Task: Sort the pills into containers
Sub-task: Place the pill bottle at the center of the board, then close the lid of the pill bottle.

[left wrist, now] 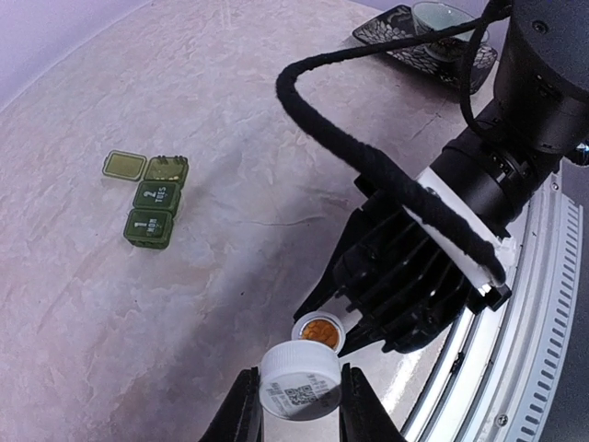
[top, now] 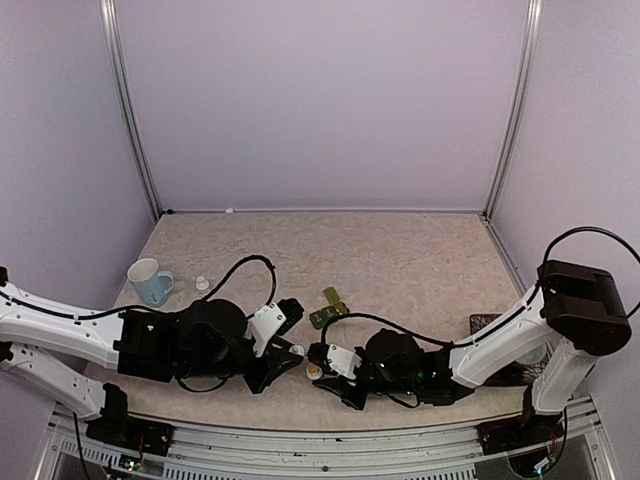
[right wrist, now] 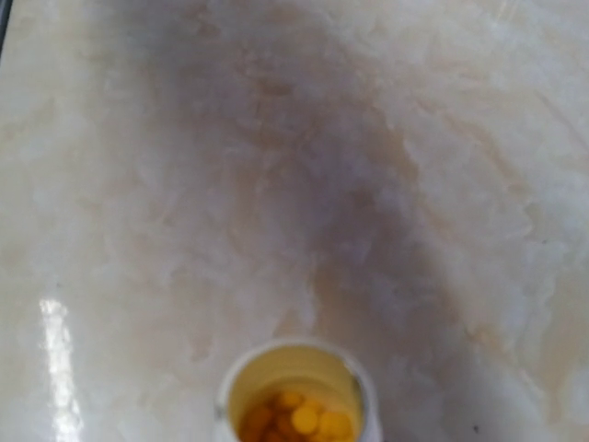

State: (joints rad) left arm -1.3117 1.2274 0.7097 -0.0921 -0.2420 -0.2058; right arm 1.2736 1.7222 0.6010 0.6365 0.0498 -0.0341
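A pale marbled bench [left wrist: 276, 138] seen from above, with 2 robot arms reaching in from the near edge.

The pill box [left wrist: 152, 198] is a dark green strip of 3 joined square compartments lying flat near the middle of the bench. 2 compartments are closed; their lids read "1 MON" and "2 TUES". The 3rd, at the end of the strip, has its lid [left wrist: 124, 166] flipped open and lying flat beside it. What is inside that compartment is too small to tell.

Nearer the arm bases than the pill box, and apart from it, the 2 hands meet. The right hand [left wrist: 331, 322] grasps a small white bottle [left wrist: 317, 330], its black fingers on either side. The bottle's mouth is open, and yellow-orange pills [right wrist: 296, 419] show inside it. In the right wrist view only the bottle's open rim and the bare bench show.

Just beside the bottle, on the side away from the pill box, the left hand [left wrist: 301, 389] is clenched on a white cap [left wrist: 299, 378], with a printed label facing the wrist camera. The cap is close to the bottle's mouth but not on it.

Well to the left of the pill box stands a light blue mug [top: 150, 282], with a small white object [top: 202, 284] between the mug and the pill box, near the mug. Well to the right of the pill box lies a dark patterned tray [left wrist: 386, 28] carrying a pale bowl [left wrist: 440, 13].
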